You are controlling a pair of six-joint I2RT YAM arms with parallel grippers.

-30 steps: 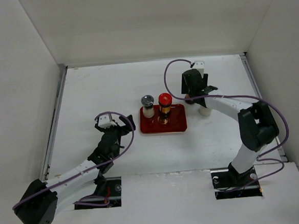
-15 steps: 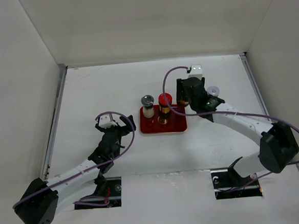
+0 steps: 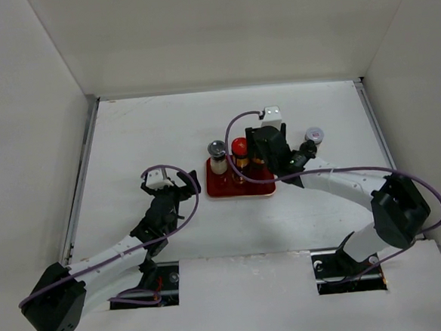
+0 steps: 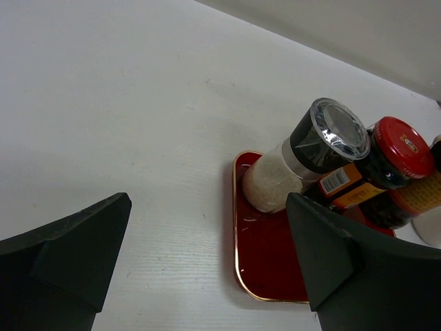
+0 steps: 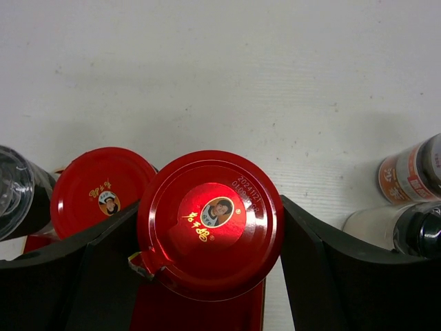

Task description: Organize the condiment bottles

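Note:
A flat red tray (image 3: 241, 185) lies mid-table. On its left part stand a whitish shaker (image 3: 218, 156) with a grey top and a dark brown bottle (image 3: 239, 150) with a red cap. My right gripper (image 3: 261, 156) is shut on the second brown bottle (image 5: 210, 221), holding it by the sides over the tray's right part, close beside the first red cap (image 5: 100, 193). The second shaker (image 3: 313, 137) stands on the table right of the tray. My left gripper (image 3: 178, 186) is open and empty, left of the tray. In its wrist view the shaker (image 4: 303, 162) and bottle (image 4: 393, 162) show ahead.
White walls enclose the table on three sides. The right arm's purple cable loops above the tray's far side. The tray's gold-rimmed near left corner (image 4: 251, 276) lies between my left fingers in that view.
My right gripper has carried the second brown bottle left from the right side of the table to over the tray, uncovering the second shaker. The left arm has not moved.

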